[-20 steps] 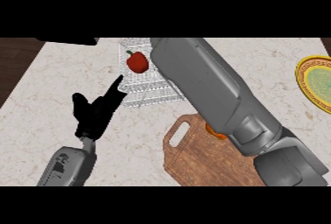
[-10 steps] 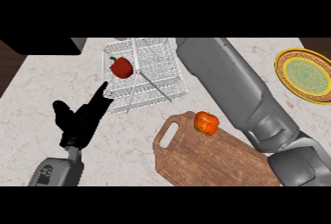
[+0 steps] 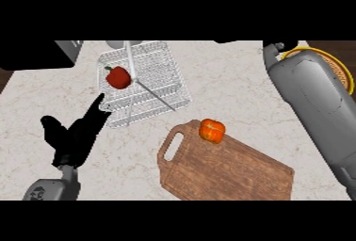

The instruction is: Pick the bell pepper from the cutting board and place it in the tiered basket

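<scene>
A red bell pepper lies in the white wire tiered basket at the back of the counter, on its left side. No hand touches it. An orange, pepper-like vegetable sits on the far corner of the wooden cutting board, near its handle. My left hand rests open on the counter left of the board, its fingers pointing up toward the basket's front corner. My right forearm runs up the right side of the view. Its hand lies beyond the top edge.
A yellow-rimmed plate stands at the back right, partly hidden behind my right forearm. A dark appliance occupies the back left corner. Bare marble counter lies between basket, board and right arm.
My right arm has drawn back from the basket to the right edge, leaving the red pepper in the basket. The orange vegetable on the board has come into view. The left hand stays open.
</scene>
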Controlling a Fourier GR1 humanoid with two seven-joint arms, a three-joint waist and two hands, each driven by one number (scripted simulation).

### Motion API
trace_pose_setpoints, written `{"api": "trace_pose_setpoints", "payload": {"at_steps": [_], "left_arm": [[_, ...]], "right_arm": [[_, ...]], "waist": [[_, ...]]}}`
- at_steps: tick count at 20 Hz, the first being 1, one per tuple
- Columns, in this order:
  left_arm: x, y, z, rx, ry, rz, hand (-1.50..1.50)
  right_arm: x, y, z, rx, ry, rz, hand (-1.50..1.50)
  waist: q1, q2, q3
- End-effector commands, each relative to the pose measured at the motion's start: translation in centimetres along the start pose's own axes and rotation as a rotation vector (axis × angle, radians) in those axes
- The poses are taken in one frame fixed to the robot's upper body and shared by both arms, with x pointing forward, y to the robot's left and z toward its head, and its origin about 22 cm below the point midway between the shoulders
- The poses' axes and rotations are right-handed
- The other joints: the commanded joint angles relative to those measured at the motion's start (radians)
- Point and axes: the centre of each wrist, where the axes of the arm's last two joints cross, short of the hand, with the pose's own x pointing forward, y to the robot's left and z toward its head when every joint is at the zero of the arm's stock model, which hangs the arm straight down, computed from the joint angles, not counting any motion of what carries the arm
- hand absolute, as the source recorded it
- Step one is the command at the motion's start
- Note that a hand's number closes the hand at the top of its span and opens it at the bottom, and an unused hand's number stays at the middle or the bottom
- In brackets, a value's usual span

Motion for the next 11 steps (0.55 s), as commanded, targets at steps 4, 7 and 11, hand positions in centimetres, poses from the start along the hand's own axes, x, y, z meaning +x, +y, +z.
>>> {"api": "trace_pose_setpoints", "payload": {"at_steps": [4, 7, 11], "left_arm": [[1.2, -0.2, -0.8, 0.009, -0.032, 0.002, 0.0], [-0.2, 0.0, 0.6, -0.006, -0.023, 0.004, 0.0], [0.1, -0.2, -0.6, -0.017, -0.022, 0.009, 0.0]], "right_arm": [[-2.2, -10.2, 4.5, 0.075, 0.006, 0.036, -1.5], [-2.6, -14.9, 6.8, 0.069, 0.002, 0.044, -1.5], [-3.5, -20.5, 9.8, 0.028, -0.026, 0.05, -1.5]], "waist": [[-0.015, 0.003, 0.001], [0.0, 0.006, 0.001], [0.007, 0.013, 0.001]]}}
